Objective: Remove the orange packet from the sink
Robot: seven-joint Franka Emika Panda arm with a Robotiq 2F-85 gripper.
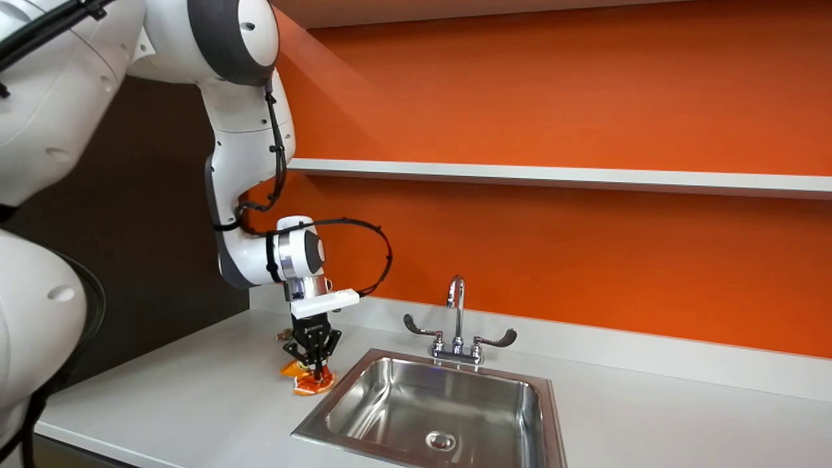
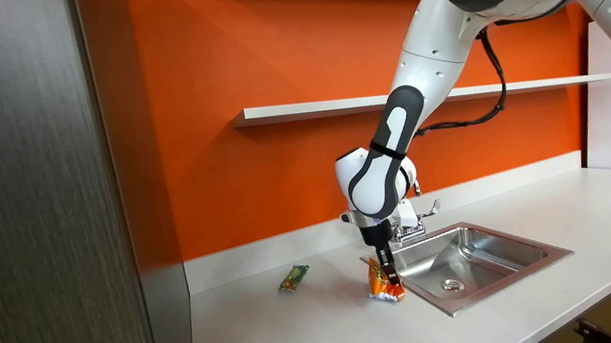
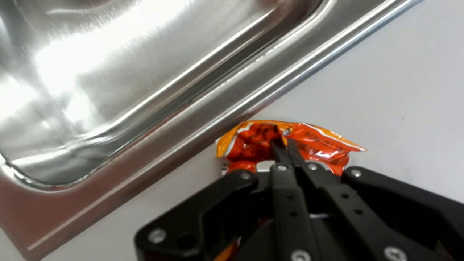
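The orange packet [image 1: 316, 386] is crinkled orange and red, and it is outside the sink [image 1: 320, 416], beside the sink's rim on the pale countertop. It also shows in an exterior view [image 2: 378, 283] and in the wrist view [image 3: 319, 141]. It touches the counter. My gripper [image 3: 284, 145] points down with its fingers nearly together, pinching a fold of the packet's middle; part of the packet is hidden behind the fingers. The sink basin holds only its round drain [image 1: 441, 441].
A chrome faucet [image 1: 458, 325] with two handles stands behind the sink. A small green packet [image 2: 294, 278] lies on the counter near the back wall. A white shelf [image 2: 311, 109] runs along the orange wall. A dark panel [image 2: 136, 221] bounds one end of the counter.
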